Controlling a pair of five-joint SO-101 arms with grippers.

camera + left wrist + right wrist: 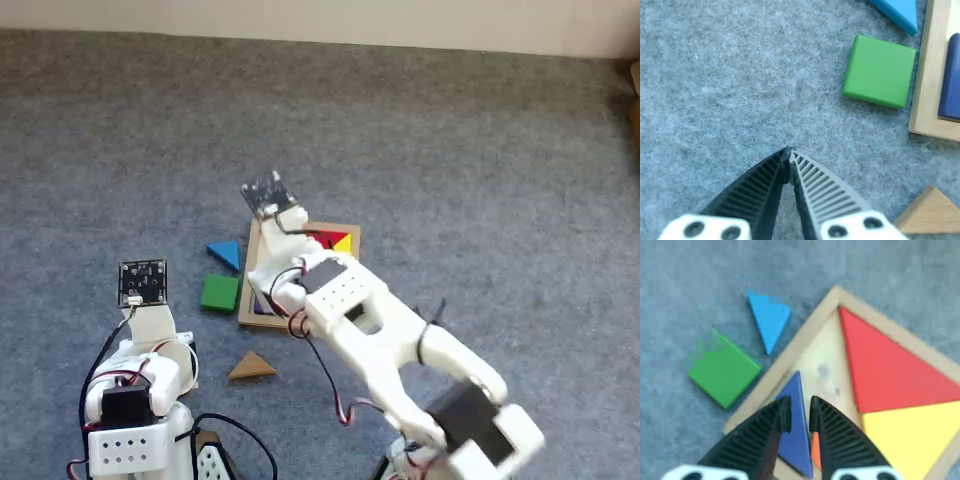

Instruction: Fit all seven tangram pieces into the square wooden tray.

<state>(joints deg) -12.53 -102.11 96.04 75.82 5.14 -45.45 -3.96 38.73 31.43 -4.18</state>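
The square wooden tray [247, 300] is sitting on the grey, felt-covered counter [450, 150], near the middle of the high view. The right arm is stretching over the tray, hiding much of it. A red triangle [885, 370] and a yellow triangle [912, 440] are lying flat inside, touching along one edge. A dark blue piece [799, 440] is resting against the tray wall nearest the loose pieces. A sliver of an orange piece [815, 456] is showing just beside it. A patch of bare tray floor is lying between the dark blue piece and the red triangle.

The right gripper [799, 407] is hanging over the dark blue piece with its fingers [771, 432] parted a little. The piece is showing in the gap between them. It cannot be told whether the fingers are touching it.

Outside the tray, three pieces are lying on the counter. A light blue triangle [225, 254] and a green square [220, 292] are sitting just beside the tray's wall, close to each other but apart. A tan wooden triangle [251, 367] is lying farther toward the arm bases, apart from the tray.

The left gripper [789, 152] is hovering over bare counter with its fingers clenched tip to tip, gripping nothing. The green square is lying near it and the tan wooden triangle is off to one side.
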